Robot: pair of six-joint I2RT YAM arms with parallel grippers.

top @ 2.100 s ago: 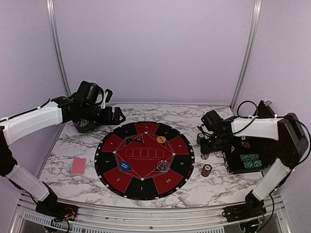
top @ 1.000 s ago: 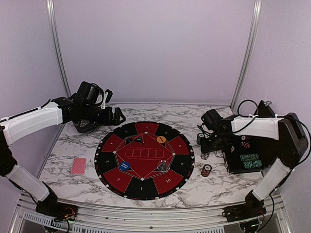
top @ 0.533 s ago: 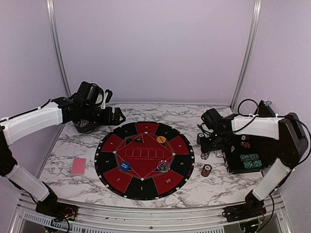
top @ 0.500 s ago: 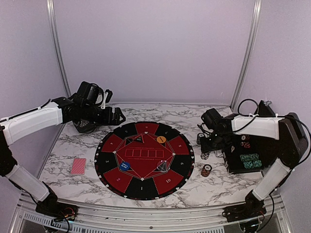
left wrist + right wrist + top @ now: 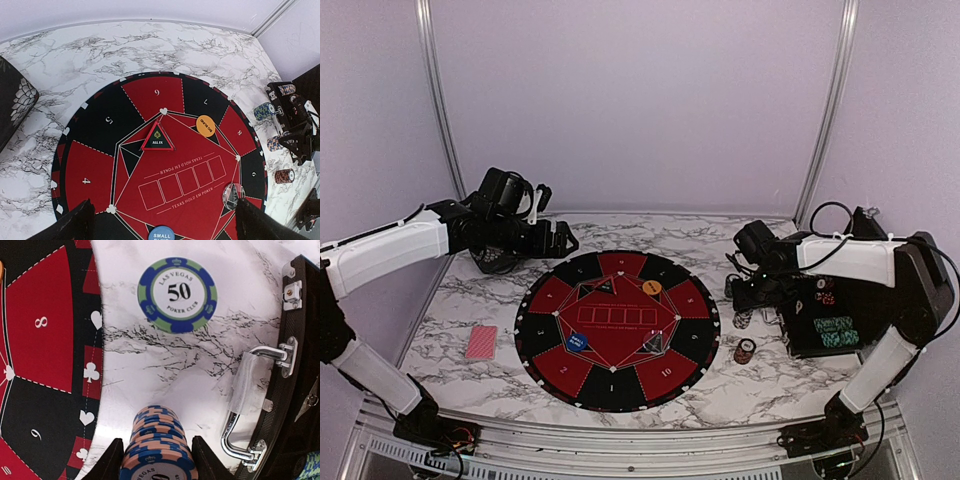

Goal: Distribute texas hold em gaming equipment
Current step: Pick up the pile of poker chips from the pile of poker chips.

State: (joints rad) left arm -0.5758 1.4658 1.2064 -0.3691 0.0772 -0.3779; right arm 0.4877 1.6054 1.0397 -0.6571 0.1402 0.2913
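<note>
Salmon-and-blue chips (image 5: 157, 445) stand in a short stack between the right jaws. The two fingers (image 5: 109, 462) close on its sides from left and right, at a middling width set by the chips. The bottom of the stack is hidden from the wrist camera, so we cannot tell whether it rests on the marble surface (image 5: 460, 295) or hangs just above it. It is just beside the right edge of the round black-and-red mat (image 5: 620, 385), between the mat and the black case (image 5: 300, 355), whose metal handle (image 5: 242, 405) faces the chips.

Farther from the arm bases we see a green-and-blue stack (image 5: 177, 295), its top chip marked 50. It stands on the surface near the mat's rim, apart from the held stack. Nearer the bases, a red-and-dark stack (image 5: 746, 351) stands alone on the marble. Green-striped chips (image 5: 835, 331) lie in rows inside the open case.

On the mat, an orange disc (image 5: 205, 126) lies on the far right part, beside the section numbered 7. A blue marker (image 5: 578, 342) lies on the near left part. A triangular All In token (image 5: 157, 137) lies toward the far side, below the section numbered 6. A red-backed card (image 5: 480, 342) lies flat on the surface to the left of the mat, well apart from it.

The left jaws stand wide apart, up above the far left of the surface near the mat's far rim. In the wrist view the mat and the blue marker show between their fingertips (image 5: 75, 225).
</note>
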